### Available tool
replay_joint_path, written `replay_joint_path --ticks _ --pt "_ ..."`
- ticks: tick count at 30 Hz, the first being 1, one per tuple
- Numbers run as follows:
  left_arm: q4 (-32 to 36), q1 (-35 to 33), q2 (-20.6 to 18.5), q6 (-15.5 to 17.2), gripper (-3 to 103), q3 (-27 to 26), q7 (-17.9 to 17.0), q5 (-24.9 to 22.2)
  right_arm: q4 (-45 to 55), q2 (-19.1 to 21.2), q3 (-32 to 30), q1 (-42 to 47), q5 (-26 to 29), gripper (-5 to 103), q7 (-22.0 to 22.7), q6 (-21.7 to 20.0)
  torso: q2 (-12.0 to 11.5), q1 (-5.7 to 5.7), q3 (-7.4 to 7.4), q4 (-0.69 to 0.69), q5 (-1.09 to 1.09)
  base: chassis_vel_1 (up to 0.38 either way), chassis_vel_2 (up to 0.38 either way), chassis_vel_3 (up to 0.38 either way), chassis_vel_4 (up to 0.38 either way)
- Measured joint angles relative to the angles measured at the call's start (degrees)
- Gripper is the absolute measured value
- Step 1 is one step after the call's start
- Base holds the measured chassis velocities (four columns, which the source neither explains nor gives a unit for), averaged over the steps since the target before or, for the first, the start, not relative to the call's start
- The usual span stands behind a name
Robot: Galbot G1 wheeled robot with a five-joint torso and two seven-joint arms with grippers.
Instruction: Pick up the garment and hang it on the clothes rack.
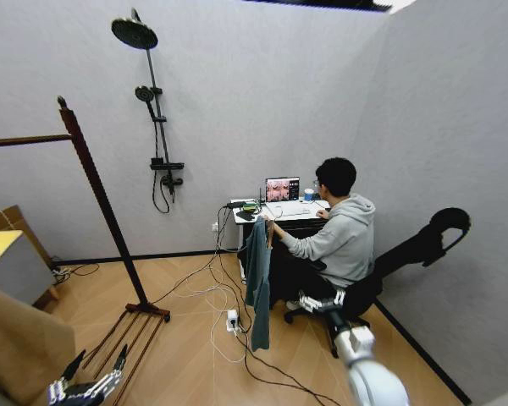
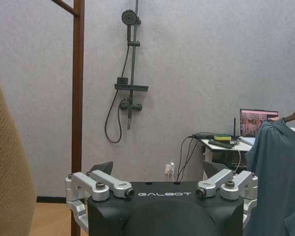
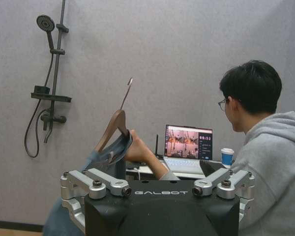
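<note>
Left end effector (image 1: 86,382): low at the robot's left, fingers spread, holding nothing; clothes rack (image 1: 97,190) just ahead of it, top bar well above

Garment (image 1: 257,283): dark teal shirt on a wooden hanger (image 3: 113,129), held up by a seated person's hand (image 3: 136,150); well ahead of both end effectors, between them. Judged light, soft, limp, prone to sway and slide; best taken at the stiff hanger neck below the metal hook (image 3: 127,92), not the cloth

Right end effector (image 1: 320,301): raised toward the garment, fingers spread, empty
</note>
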State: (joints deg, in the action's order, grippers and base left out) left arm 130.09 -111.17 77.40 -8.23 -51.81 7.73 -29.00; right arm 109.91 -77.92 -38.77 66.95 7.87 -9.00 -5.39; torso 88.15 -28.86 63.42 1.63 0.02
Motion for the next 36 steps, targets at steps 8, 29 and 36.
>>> replay_joint_path --ticks 8,29,36 --pt "0.0 0.0 0.0 0.0 100 0.0 0.0 0.0 -18.9 5.8 6.4 -20.3 9.6 100 -2.7 4.2 0.0 -0.04 0.02 -0.01 -0.02 0.000 0.000 0.000 0.000" --pt "0.0 0.0 0.0 0.0 100 0.0 0.0 0.0 -45.4 0.0 17.2 -43.7 4.6 100 -1.8 7.3 0.0 -0.04 0.01 0.00 -0.03 0.000 0.000 0.000 0.000" --pt "0.0 0.0 0.0 0.0 100 0.0 0.0 0.0 -51.0 -3.5 18.6 -49.0 0.5 100 8.6 8.1 0.0 -0.04 0.01 -0.01 -0.03 0.000 0.000 0.000 0.000"
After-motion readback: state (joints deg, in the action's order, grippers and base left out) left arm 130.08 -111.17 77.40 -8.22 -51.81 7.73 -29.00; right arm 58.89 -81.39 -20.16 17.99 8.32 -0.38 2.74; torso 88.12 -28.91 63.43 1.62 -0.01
